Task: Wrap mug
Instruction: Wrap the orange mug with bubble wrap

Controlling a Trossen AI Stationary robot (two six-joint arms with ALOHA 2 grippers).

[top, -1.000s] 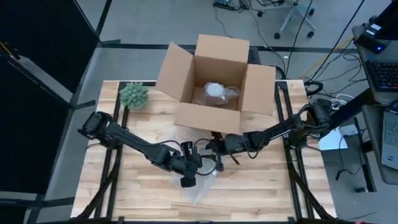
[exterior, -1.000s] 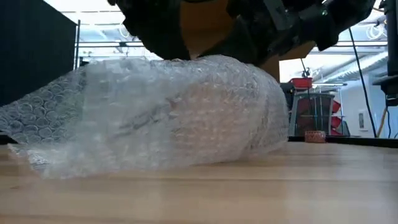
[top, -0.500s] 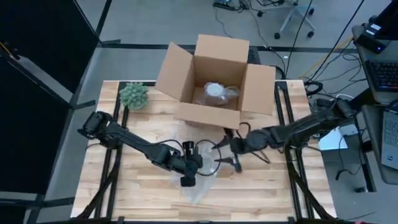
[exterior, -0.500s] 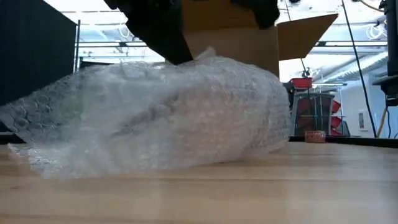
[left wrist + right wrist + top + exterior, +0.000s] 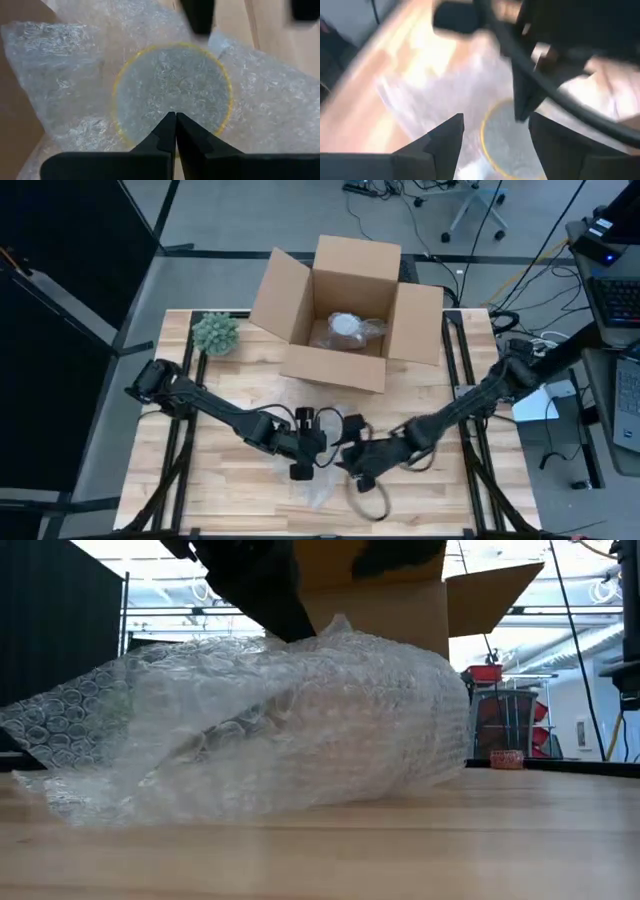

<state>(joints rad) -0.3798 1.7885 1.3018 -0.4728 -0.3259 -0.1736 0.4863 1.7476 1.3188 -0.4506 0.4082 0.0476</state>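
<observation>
Pressing on the bubble wrap with closed fingers, left gripper sits right over the yellow-rimmed mug bundled inside it on the table, while right gripper, fingers spread wide, hovers just beside the same rim.

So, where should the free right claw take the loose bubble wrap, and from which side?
Probably the loose flap trailing flat on the table, away from the bulging mug. It is thin and free there, so a claw can pinch it, coming from above. The left claw is shut and pressing on the wrap over the mug's rim; the right claw is open nearby.
</observation>
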